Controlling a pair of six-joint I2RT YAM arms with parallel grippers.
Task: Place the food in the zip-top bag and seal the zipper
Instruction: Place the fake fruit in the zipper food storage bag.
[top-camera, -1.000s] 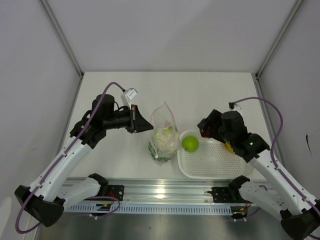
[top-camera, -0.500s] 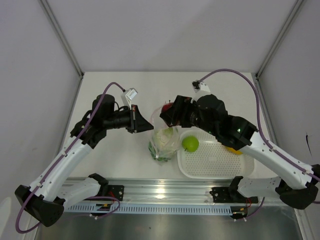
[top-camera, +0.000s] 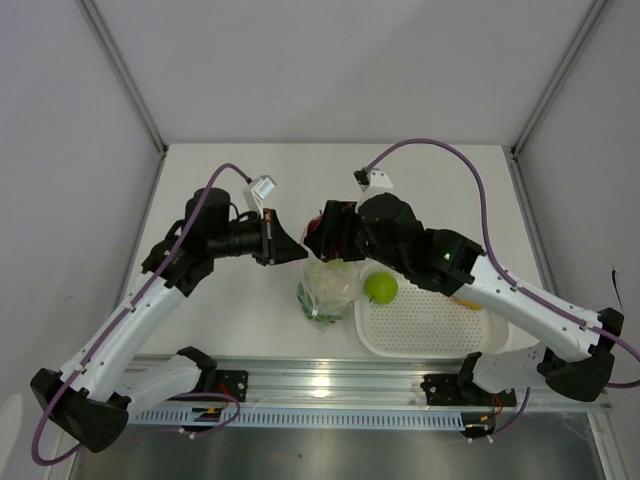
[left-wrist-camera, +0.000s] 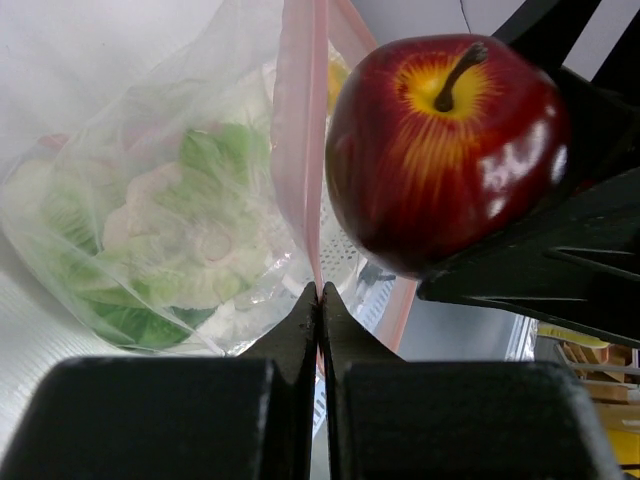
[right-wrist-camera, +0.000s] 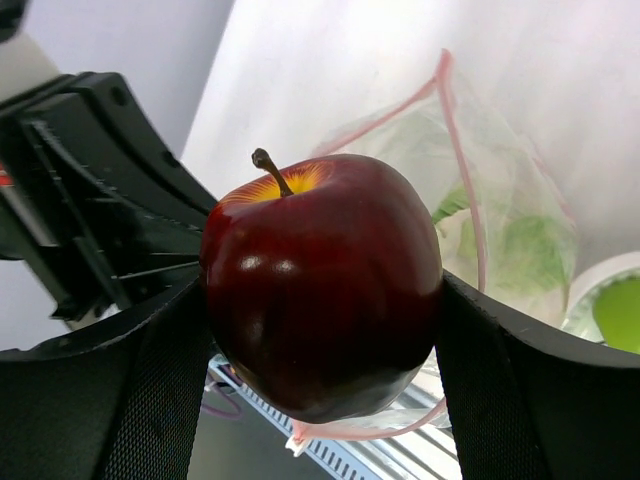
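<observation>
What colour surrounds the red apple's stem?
Yellow, streaking into dark red; the apple shows best in the left wrist view.

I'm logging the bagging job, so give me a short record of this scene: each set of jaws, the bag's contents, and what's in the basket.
left jaws: shut on the zipper, holding the zip-top bag by its mouth edge
right jaws: gripping the dark red apple near the bag's mouth, not inside
bag contents: green and white produce
white basket: green apple
</observation>
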